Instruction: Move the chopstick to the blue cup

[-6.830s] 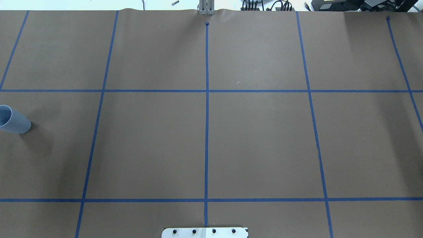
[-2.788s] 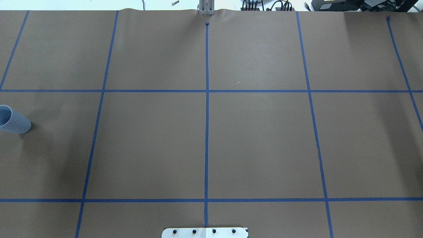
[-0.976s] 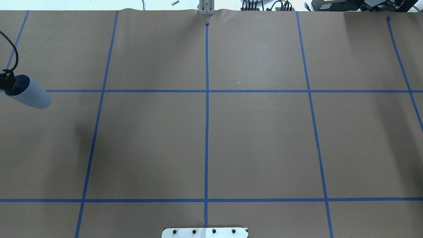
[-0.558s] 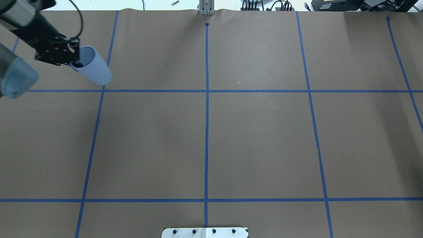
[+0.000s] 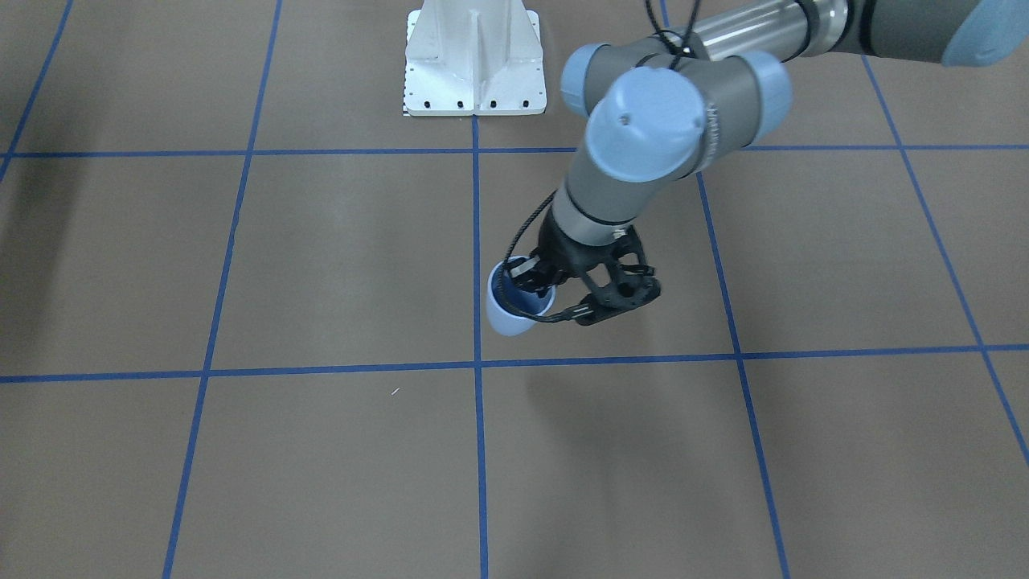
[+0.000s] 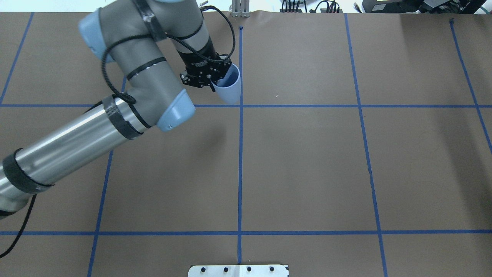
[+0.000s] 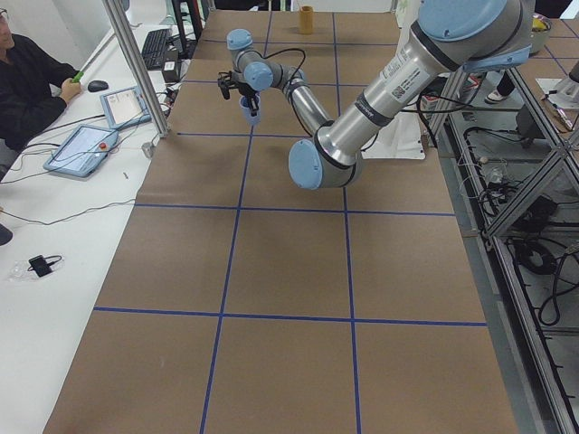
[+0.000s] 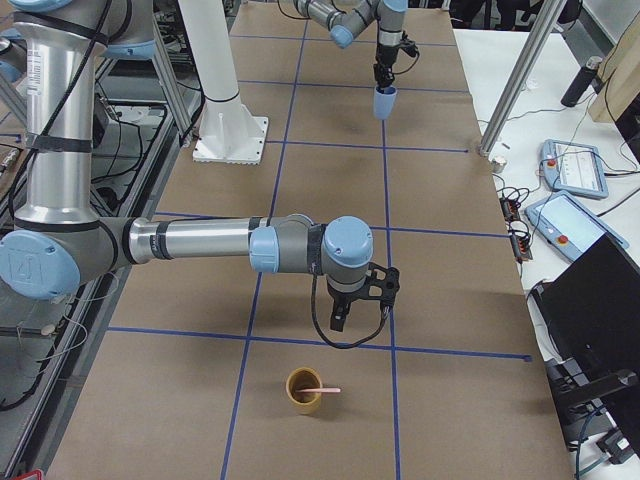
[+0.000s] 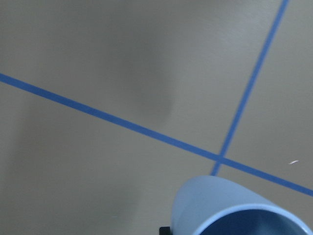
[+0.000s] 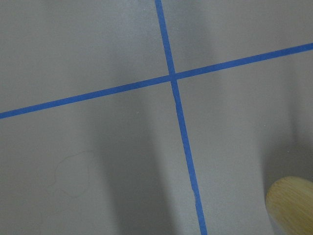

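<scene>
My left gripper [image 6: 212,80] is shut on the rim of the pale blue cup [image 6: 230,90] and holds it upright above the table, just left of the centre tape line. The cup also shows in the front view [image 5: 512,315], the left wrist view [image 9: 220,205] and both side views [image 7: 249,109] [image 8: 384,101]. A pale pink chopstick [image 8: 325,390] sticks out of a tan cup [image 8: 303,392] at the table's right end. My right gripper [image 8: 357,305] hovers just beyond that tan cup; it is open.
The table is brown paper with a blue tape grid [image 6: 240,105]. The white robot base plate [image 5: 474,60] sits at the robot's edge. An operator [image 7: 27,86] and tablets [image 7: 86,149] are beyond the far edge. The tan cup's side shows in the right wrist view [image 10: 291,200].
The blue cup stood at the table's far left edge. My left gripper took it by the rim, lifted it and carried it right to the centre line.
</scene>
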Controlling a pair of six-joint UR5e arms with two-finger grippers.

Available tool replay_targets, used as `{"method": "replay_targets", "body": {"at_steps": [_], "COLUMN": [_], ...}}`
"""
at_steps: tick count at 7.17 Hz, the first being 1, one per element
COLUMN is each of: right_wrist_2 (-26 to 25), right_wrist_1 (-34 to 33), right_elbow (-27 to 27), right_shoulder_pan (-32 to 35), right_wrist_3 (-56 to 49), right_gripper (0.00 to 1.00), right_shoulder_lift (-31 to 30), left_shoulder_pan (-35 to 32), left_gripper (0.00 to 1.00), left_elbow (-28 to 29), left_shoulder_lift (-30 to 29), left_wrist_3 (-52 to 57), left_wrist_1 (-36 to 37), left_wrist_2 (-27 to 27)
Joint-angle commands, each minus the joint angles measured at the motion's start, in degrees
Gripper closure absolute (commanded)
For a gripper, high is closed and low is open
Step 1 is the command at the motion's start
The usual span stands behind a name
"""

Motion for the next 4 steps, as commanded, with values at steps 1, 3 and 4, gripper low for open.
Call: {"method": "replay_targets", "body": {"at_steps": [1, 3, 4], "right_wrist_2": [-0.16, 0.28, 0.37], "right_wrist_1": [0.01, 0.01, 0.01], "right_elbow": [0.08, 0.08, -0.18], "right_shoulder_pan": [-0.04, -0.04, -0.04], "right_wrist_3": [-0.38, 0.06, 0.24], "right_gripper": [0.00, 0.00, 0.00], "right_shoulder_lift": [0.07, 0.16, 0.60], "left_shoulder_pan": [5.16, 5.61, 5.61], "left_gripper": [1.00, 1.00, 1.00], "left_elbow": [7.31, 7.15, 6.72], "left_shoulder_lift": [-1.88, -1.79, -0.83], "left_wrist_3": [-3.37, -3.10, -2.93], "left_wrist_1": [-7.47, -7.23, -7.22], "left_wrist_2": [7.46, 7.47, 7.21]}}
